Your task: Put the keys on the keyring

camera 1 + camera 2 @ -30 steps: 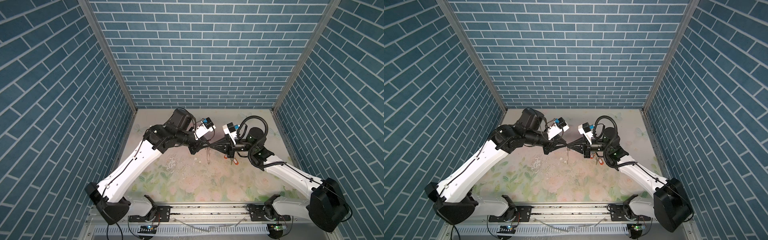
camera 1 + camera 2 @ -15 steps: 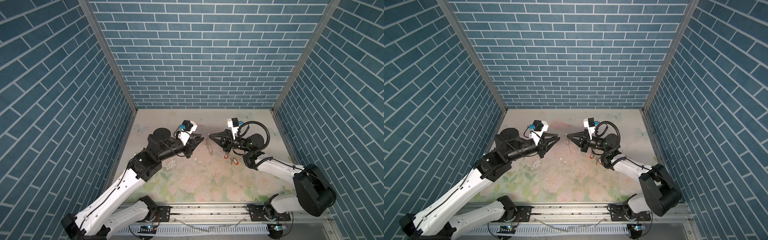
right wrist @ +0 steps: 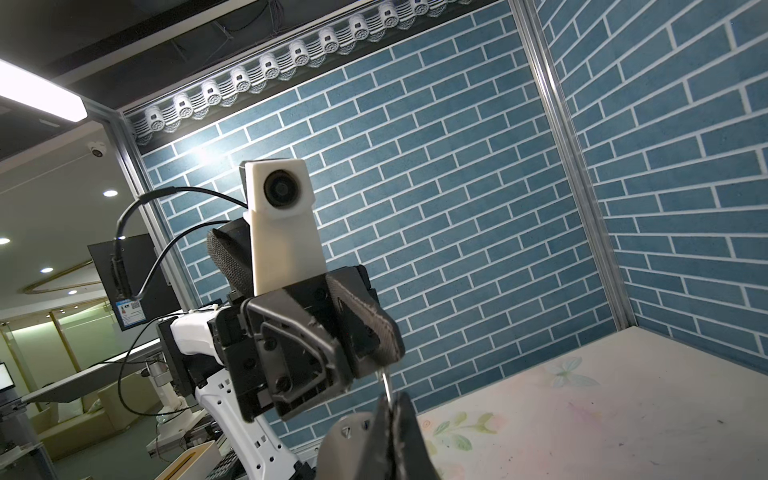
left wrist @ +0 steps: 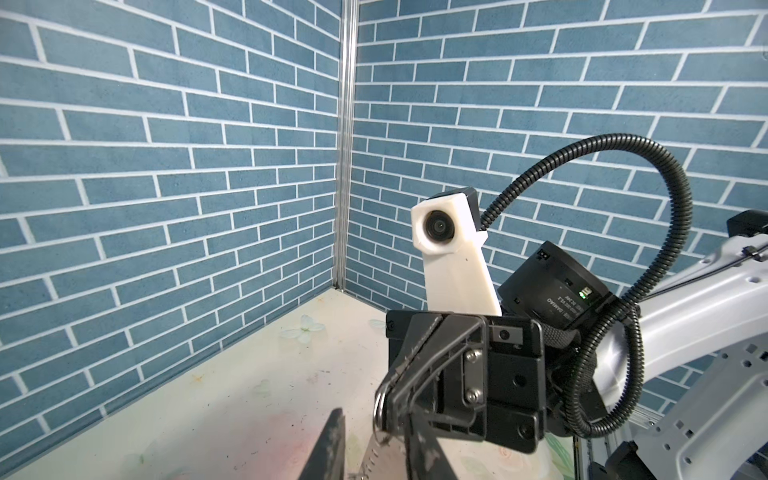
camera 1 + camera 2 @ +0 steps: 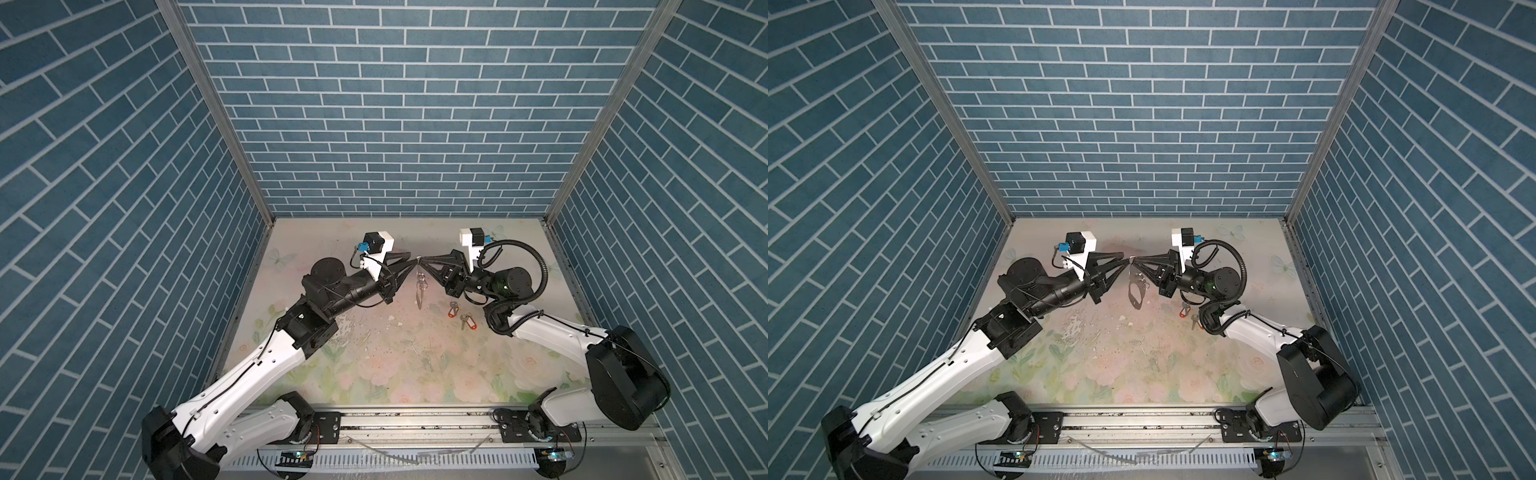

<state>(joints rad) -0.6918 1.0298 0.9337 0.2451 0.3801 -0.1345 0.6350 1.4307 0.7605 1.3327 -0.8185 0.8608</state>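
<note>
Right pincer (image 5: 424,259) is clamped on a small silver ring of the keyring (image 5: 420,286), which hangs above the tabletop (image 5: 395,365). Left pincer (image 5: 412,262) sits tip-to-tip with it, jaws slightly parted. Keys (image 5: 452,311) lie on the tabletop, off the ring.

White arm links (image 5: 257,370); black joints (image 5: 328,274); ribbed black cable (image 4: 648,141); white camera mounts (image 3: 282,232).

Blue brick-patterned walls (image 5: 395,124) enclose a pale floral tabletop (image 5: 395,365); metal corner posts (image 5: 216,108); beyond, a lit ceiling lamp (image 3: 37,99).
</note>
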